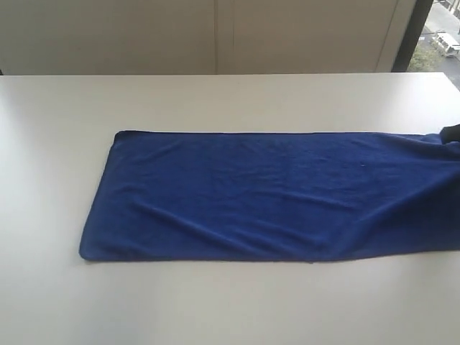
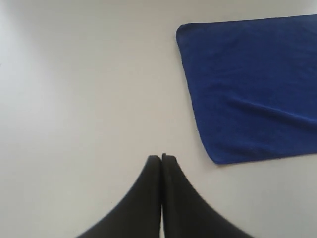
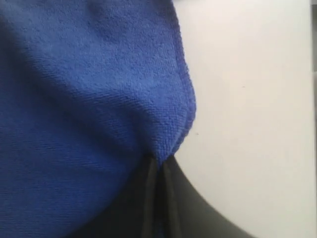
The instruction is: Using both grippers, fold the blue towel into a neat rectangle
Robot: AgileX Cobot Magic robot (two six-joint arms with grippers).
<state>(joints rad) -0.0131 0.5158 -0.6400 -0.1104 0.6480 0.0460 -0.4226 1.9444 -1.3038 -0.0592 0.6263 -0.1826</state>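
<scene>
Right tool pinching blue towel hem, likely to carry the fold; left tool clenched empty over counter

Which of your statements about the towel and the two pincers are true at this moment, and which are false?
1. The left pincer is shut and holds nothing. True.
2. The left pincer touches the blue towel. False: it is over bare table, apart from the towel's near corner.
3. The right pincer is clamped on the towel's hem. True.
4. The towel is folded into a compact square. False: it lies stretched out long across the table, with a few wrinkles.
</scene>
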